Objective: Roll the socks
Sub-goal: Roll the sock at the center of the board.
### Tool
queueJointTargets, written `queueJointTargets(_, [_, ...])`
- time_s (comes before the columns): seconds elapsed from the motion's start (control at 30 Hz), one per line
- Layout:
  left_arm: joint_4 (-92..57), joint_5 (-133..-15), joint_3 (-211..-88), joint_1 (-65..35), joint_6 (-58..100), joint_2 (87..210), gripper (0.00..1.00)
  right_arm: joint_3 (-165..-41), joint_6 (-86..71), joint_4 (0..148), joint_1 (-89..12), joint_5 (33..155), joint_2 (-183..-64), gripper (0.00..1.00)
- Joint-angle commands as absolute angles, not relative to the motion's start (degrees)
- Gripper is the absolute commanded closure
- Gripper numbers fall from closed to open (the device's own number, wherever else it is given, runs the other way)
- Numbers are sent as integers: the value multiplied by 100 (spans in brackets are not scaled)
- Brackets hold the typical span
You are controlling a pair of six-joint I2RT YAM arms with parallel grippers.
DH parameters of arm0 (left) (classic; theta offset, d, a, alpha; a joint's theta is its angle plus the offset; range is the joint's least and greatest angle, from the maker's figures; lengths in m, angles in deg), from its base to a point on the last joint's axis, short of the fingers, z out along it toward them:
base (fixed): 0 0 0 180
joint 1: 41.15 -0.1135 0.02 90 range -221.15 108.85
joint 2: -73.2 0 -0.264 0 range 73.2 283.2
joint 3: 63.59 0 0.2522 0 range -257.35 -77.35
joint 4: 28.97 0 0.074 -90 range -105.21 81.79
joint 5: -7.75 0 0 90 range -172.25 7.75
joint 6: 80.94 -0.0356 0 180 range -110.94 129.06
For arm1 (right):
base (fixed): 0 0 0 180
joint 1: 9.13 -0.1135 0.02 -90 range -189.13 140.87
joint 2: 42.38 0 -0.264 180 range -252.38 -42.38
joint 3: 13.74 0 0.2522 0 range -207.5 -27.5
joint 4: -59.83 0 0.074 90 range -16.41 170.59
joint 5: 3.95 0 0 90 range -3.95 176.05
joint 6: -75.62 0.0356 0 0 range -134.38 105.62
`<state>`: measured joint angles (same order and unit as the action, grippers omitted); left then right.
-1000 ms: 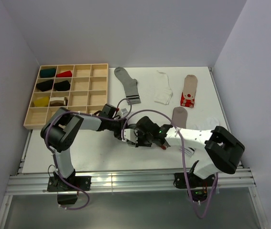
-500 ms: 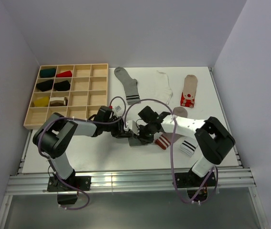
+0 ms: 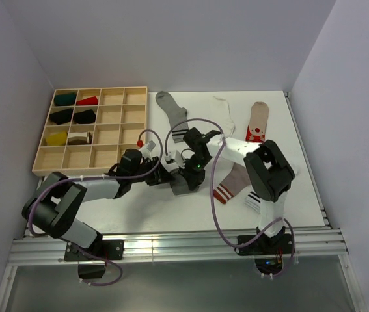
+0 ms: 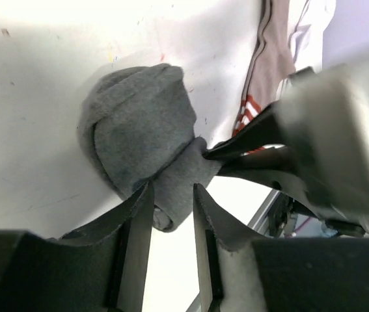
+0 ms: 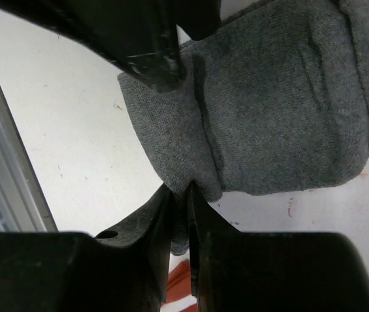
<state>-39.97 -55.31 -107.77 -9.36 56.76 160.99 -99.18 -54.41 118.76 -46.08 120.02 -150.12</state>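
Observation:
A plain dark grey sock (image 3: 183,185), rolled into a bundle, lies near the middle of the table between both grippers. In the left wrist view the bundle (image 4: 138,130) has a loose end that sits between my left gripper's (image 4: 171,192) fingers, which are partly open. My right gripper (image 5: 185,192) is pinched shut on a fold at the edge of the same sock (image 5: 288,110). From above, the left gripper (image 3: 168,177) comes in from the left and the right gripper (image 3: 192,170) from behind the bundle.
A grey sock with dark cuff stripes (image 3: 174,117), a plain white sock (image 3: 222,116) and a taupe sock (image 3: 257,120) lie at the back. A taupe red-white striped sock (image 3: 232,182) and a white black-striped sock (image 3: 253,201) lie right of the bundle. A wooden compartment tray (image 3: 109,140) holds rolled socks at the left.
The left gripper has moved slightly away from the near edge, and the right gripper has stayed nearly in place at the dark grey sock. The right arm has swung left and uncovered the taupe striped sock.

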Motion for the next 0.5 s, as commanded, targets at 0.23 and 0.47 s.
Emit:
queueJointTargets(0.23, [-4747, -6395, -9968, -715, 5011, 14978, 70, -11107, -5665, 13282, -4578, 12436, -15777, 81])
queueJointTargets(0.47, [-4519, -7661, -9818, 76, 4300, 14361, 60, -11592, -5762, 13854, -4560, 12595, -16190, 80])
